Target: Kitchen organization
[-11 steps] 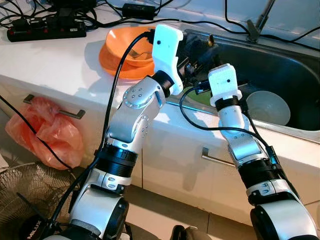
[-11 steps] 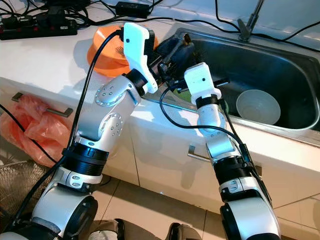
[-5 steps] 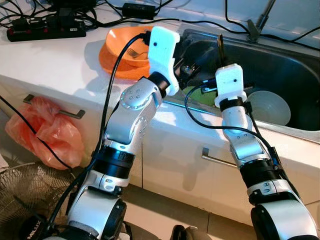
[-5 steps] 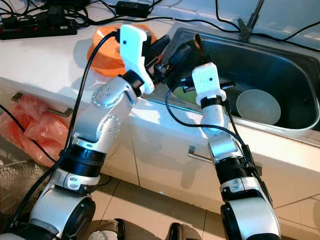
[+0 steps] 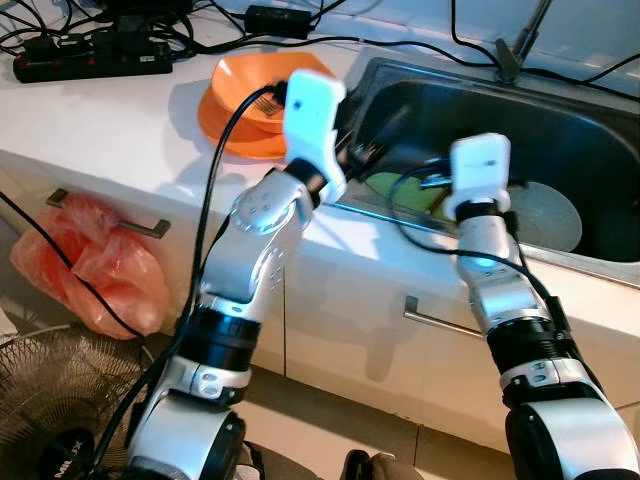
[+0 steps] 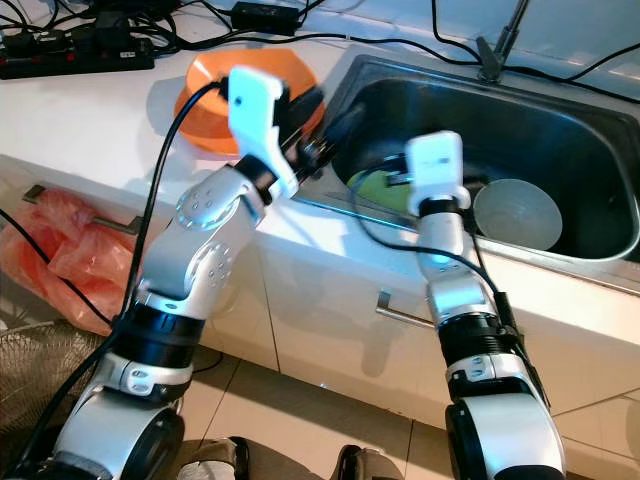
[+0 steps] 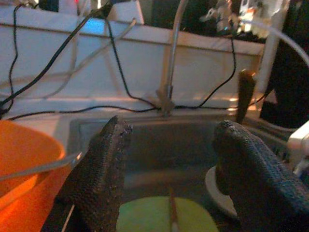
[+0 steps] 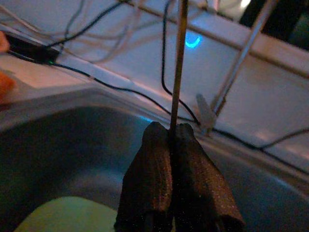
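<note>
steel sink (image 5: 600, 120) beside white counter (image 5: 100, 120)

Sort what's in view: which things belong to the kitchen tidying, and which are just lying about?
In the job: right claw shut on a thin utensil; left claw open; sink; green plate; white bowl; orange bowl.

Lying about: power strip; red bag; fan.

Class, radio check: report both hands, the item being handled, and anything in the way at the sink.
Right hand shut on thin utensil, above sink. Left hand open, empty, over the sink's near-left corner. Green plate and white bowl lie below.
</note>
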Tool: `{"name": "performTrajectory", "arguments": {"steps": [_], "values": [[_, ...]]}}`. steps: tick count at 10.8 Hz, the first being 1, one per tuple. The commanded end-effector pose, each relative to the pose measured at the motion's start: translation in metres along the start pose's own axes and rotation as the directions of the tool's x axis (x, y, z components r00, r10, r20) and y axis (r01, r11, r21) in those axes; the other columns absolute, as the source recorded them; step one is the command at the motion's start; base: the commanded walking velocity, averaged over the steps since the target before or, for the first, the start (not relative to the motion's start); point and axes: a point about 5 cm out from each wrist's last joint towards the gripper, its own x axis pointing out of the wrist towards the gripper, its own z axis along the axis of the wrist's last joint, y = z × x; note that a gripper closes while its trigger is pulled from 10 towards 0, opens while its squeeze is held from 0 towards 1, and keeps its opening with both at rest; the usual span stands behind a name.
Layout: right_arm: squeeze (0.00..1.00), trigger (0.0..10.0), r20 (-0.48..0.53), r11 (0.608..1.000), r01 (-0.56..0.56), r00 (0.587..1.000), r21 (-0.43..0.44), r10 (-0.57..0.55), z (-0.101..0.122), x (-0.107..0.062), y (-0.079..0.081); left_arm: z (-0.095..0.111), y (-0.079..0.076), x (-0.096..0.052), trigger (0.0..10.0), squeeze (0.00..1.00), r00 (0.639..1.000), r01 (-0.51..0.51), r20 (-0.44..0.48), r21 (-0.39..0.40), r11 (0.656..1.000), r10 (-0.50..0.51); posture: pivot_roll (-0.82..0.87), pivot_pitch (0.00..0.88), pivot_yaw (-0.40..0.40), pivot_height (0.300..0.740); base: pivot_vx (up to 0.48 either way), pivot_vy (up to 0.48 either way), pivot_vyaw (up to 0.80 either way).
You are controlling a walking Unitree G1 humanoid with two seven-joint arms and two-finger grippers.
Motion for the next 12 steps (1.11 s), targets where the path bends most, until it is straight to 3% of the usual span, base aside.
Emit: {"name": "performTrajectory", "arguments": {"steps": [1,5,7,9,12], "values": [[0.0,10.0,-0.018,0.999,0.029,0.999,0.034,-0.029,0.002,0.005,-0.006,-0.003,-0.001,-0.002,10.0,0.0,1.0,-0.011,-0.011,0.014,1.0,0.011,0.08,0.133,-0.036,0.74,0.0,0.0,0.0],[0.0,10.0,-0.137,0.978,0.079,0.989,0.191,-0.053,-0.009,0.007,-0.009,-0.034,0.013,-0.014,10.0,0.0,0.988,-0.127,-0.077,0.058,0.99,0.131,0.09,0.114,-0.035,0.74,0.0,0.0,0.0],[0.0,10.0,-0.167,0.976,0.049,0.986,0.211,-0.013,-0.012,0.006,-0.002,-0.052,0.008,-0.017,10.0,0.0,0.984,-0.117,-0.124,0.102,0.988,0.129,0.09,0.104,-0.033,0.74,0.0,0.0,0.0],[0.0,10.0,-0.187,0.977,0.029,0.982,0.213,0.012,-0.017,0.003,0.003,-0.066,0.002,-0.02,10.0,0.0,0.981,-0.105,-0.153,0.079,0.991,0.116,0.08,0.101,-0.032,0.74,0.0,0.0,0.0],[0.0,10.0,-0.193,0.976,0.011,0.981,0.217,0.031,-0.018,0.002,0.006,-0.066,0.004,-0.02,10.0,0.0,0.981,-0.116,-0.146,0.09,0.989,0.128,0.08,0.116,-0.039,0.74,0.0,0.0,0.0]]}}
